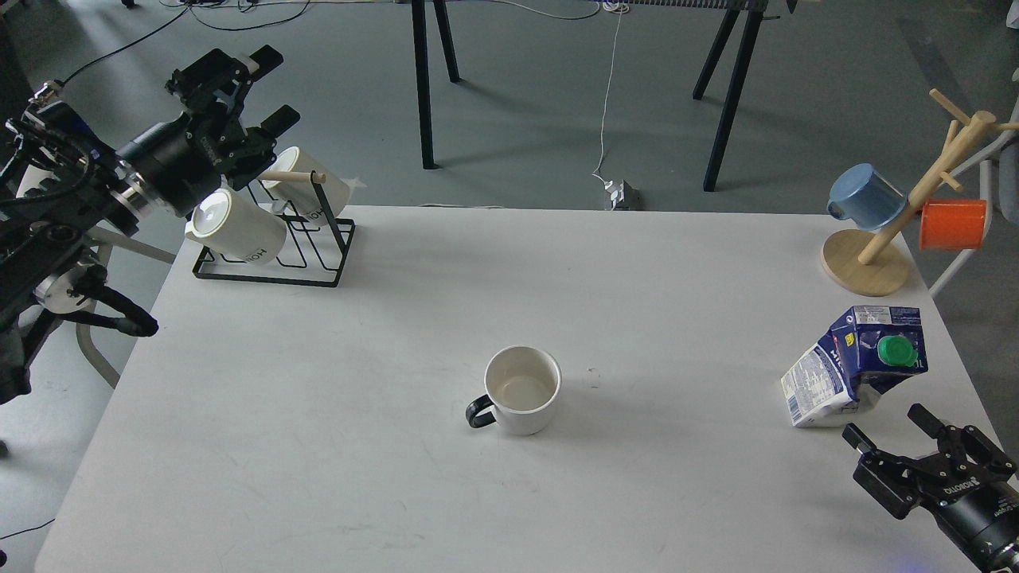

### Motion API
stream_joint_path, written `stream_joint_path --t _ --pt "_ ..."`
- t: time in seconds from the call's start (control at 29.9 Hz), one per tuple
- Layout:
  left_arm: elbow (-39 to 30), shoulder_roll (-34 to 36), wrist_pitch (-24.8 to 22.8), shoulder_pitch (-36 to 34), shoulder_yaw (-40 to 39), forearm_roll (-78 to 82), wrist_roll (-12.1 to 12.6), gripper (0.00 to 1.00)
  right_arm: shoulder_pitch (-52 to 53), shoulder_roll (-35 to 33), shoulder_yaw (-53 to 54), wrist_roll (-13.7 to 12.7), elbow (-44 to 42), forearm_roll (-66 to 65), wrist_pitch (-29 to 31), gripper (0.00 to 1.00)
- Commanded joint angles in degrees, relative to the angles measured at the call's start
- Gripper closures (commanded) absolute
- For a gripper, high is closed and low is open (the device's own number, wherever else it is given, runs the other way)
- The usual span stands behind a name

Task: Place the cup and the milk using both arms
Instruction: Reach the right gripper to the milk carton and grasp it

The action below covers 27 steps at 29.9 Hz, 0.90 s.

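Head view puts my right gripper nearest, low at the right corner, jaws spread wide and holding nothing, just short of the milk, which leans dented on the white desk with its green cap facing me. I see the cup standing upright mid-desk, handle to the left, well apart from both arms. Farther back right stands a wooden mug tree with blue and orange cups. Far left, my left gripper hovers wide open above the wire rack of white mugs
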Motion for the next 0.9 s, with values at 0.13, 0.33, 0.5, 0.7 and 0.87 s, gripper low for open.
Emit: stream_joint_path --t 0.13,0.33,0.5,0.7,0.87 --pt "0.07 0.31 0.01 0.87 -0.09 0.08 0.0 0.12 2.67 1.53 0.01 0.0 -0.59 -2.0 0.0 0.01" --pt "0.07 0.22 0.01 0.96 0.09 0.08 0.0 0.12 4.43 2.5 0.01 0.0 -1.64 -2.0 0.0 0.01" --pt "0.16 0.22 0.01 1.05 0.09 0.08 0.0 0.12 6.18 3.73 0.1 0.0 -2.96 -2.0 0.0 0.01" --pt "0.24 0.14 0.01 2.37 0.09 0.08 0.0 0.12 7.85 5.31 0.1 0.0 -4.28 -2.35 0.0 0.14" --pt "0.68 0.14 0.01 2.37 0.09 0.08 0.0 0.11 7.94 6.02 0.18 0.0 -4.28 -2.71 0.0 0.58"
